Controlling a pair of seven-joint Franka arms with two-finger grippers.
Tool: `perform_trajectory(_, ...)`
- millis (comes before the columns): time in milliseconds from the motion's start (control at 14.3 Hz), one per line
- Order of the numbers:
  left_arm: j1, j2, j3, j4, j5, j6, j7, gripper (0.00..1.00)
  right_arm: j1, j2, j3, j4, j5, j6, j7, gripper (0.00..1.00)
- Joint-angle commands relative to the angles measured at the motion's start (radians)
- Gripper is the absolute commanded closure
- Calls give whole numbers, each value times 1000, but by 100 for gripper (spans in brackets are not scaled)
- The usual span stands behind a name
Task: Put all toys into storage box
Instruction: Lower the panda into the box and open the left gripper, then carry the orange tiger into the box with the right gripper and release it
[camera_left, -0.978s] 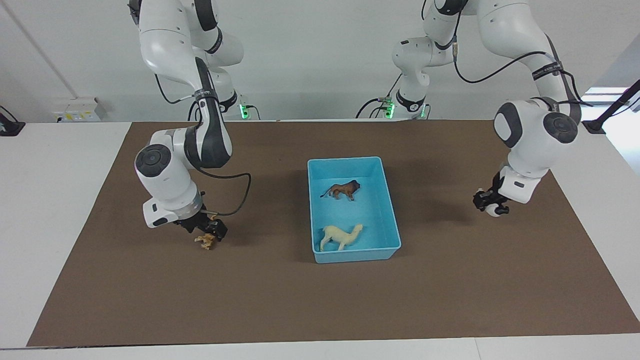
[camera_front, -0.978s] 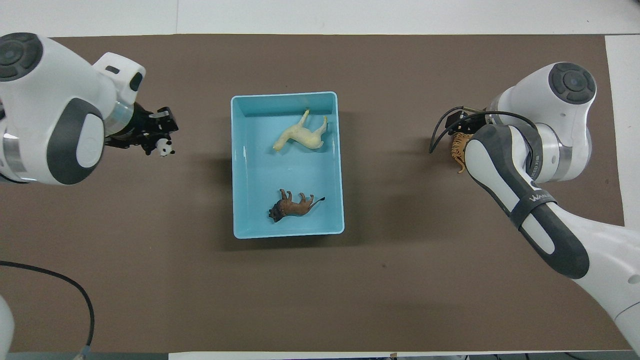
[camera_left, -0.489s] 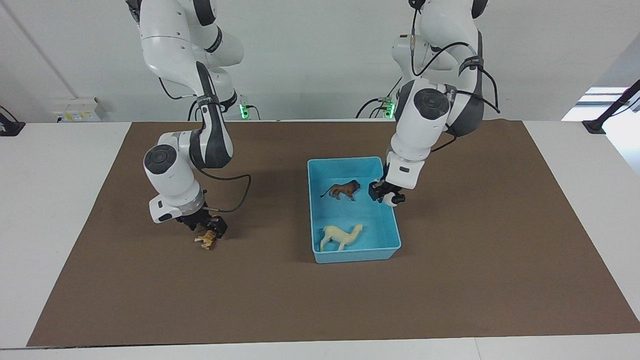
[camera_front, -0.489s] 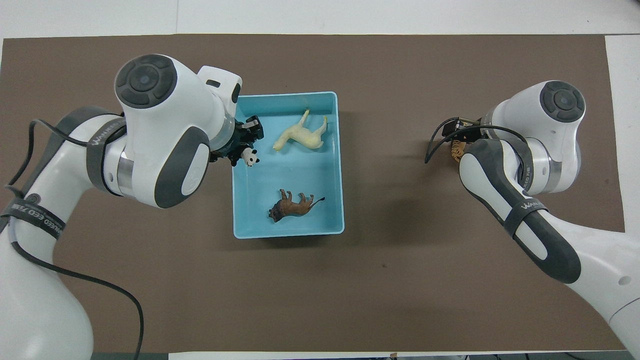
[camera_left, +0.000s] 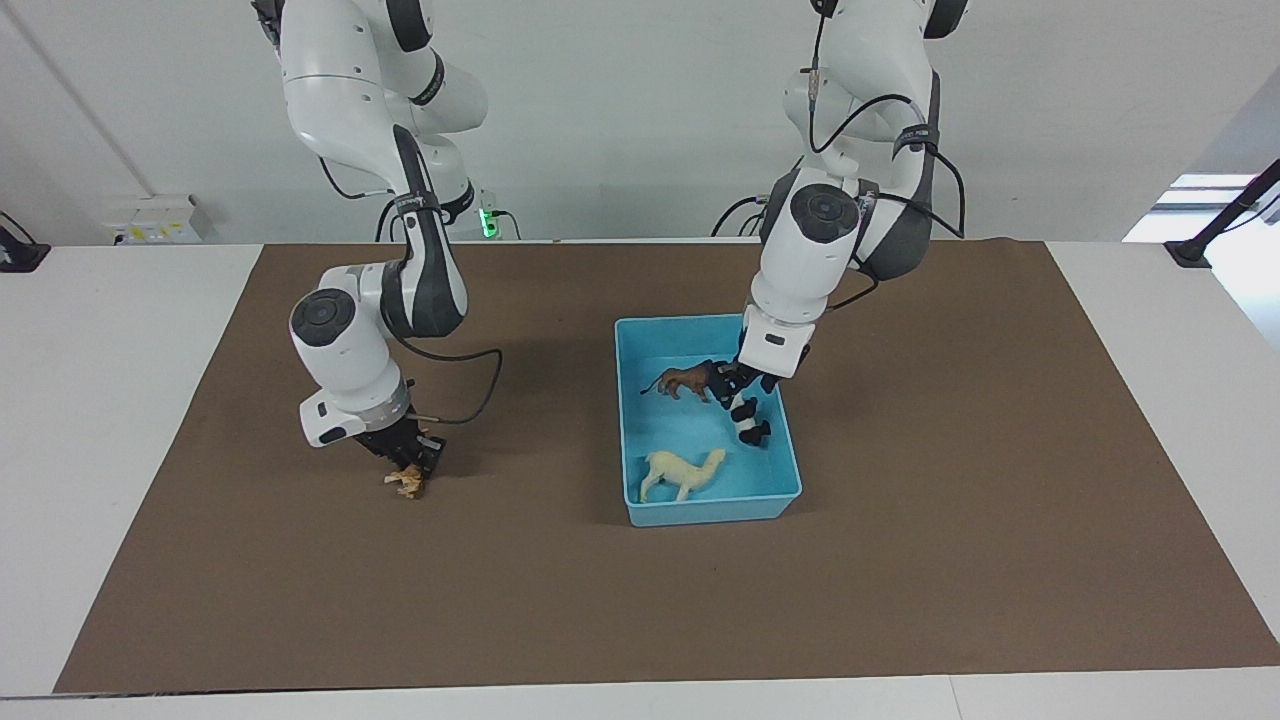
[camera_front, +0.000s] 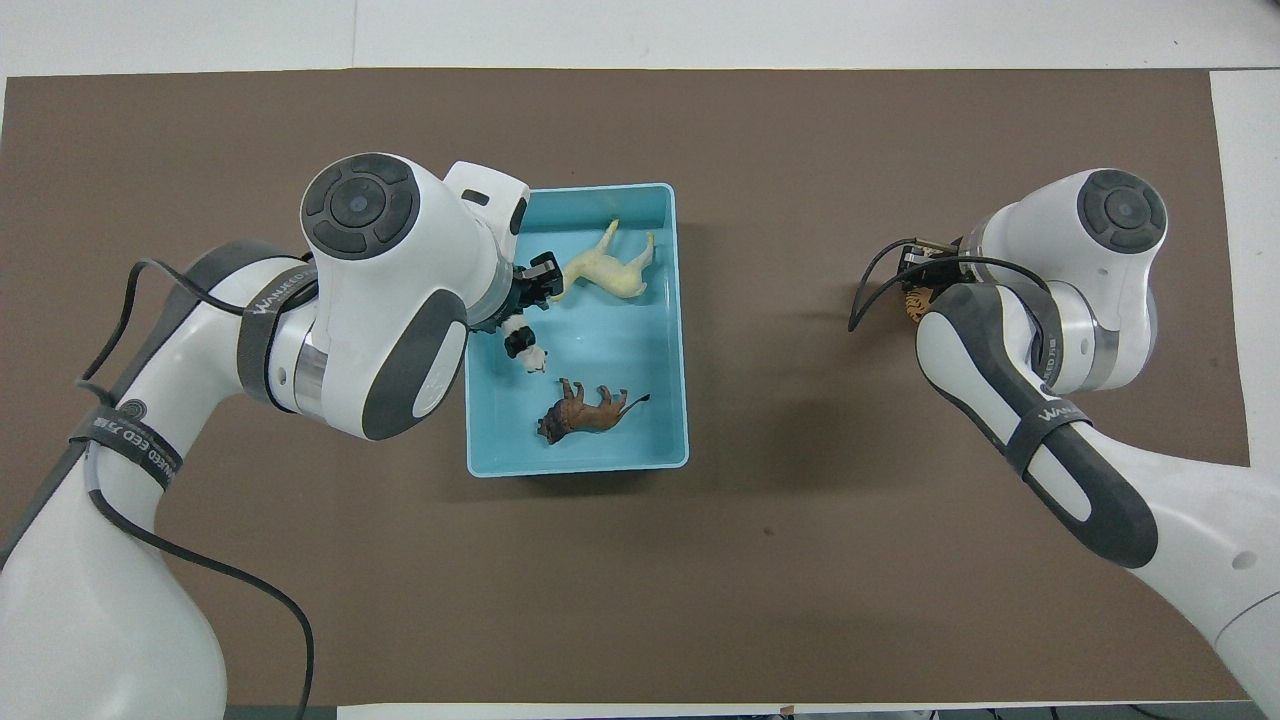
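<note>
Reaching into the storage box (camera_left: 790, 455), our left gripper (camera_left: 735, 385) hangs open above the panda (camera_left: 748, 420), which is free of it. Our right gripper (camera_left: 412, 462) pinches the light, rigid, slippery tiger (camera_left: 406, 482) by its body on the surface (camera_left: 900, 560).

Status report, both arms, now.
Left gripper open over storage box, panda dropping in. Right gripper shut on tiger. Nothing blocking.

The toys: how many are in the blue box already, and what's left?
Done: brown lion, cream horse-like figurine lie in the light blue plastic storage box. The black-and-white panda is dropping from the open left gripper. Left: the orange tiger, gripped by the right gripper on the mat.
</note>
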Motion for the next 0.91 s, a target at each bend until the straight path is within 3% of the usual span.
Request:
perform_trajectory(0,34,-75,19,50,20,-164,28,0,-3,-21,12,75,16,-101,-20,100)
perform_trajectory(140,122,-156,24,61,41,-235,119,0,43,-21,19,251,18,-294,100,100)
perform_trajectory(349,249,-204,27,125,43,-411,345,0,182,69,16,552,2,-538,386,100)
perform_trajectory(559,323,-236,25,171,44,-545,498,0,348,104,9,614,-33,-536,535,100)
perform_trajectory(839,364,-314,27,61,44,-539,624,0,473,215,8,717,-59,-496,626,100)
